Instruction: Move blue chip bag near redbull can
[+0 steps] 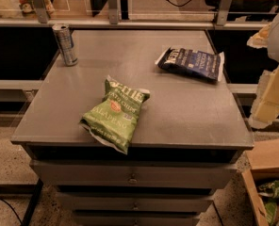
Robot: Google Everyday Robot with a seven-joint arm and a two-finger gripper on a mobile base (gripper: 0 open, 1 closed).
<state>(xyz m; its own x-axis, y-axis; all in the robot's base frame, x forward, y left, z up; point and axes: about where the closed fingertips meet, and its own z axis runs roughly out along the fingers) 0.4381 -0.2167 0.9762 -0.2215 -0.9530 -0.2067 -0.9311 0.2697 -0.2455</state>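
Note:
The blue chip bag [191,63] lies flat on the right rear part of the grey cabinet top [177,112], dark navy with white lettering. The redbull can [65,44] stands upright at the far left rear corner, well apart from the bag. My gripper [270,98] shows at the right edge of the view, beyond the cabinet's right side and to the right of the blue bag, touching nothing.
A larger green jalapeno chip bag [115,113] lies near the front edge, left of centre, between can and blue bag. Shelf rails [130,22] run behind the cabinet. A cardboard box [266,182] with bags stands on the floor at lower right.

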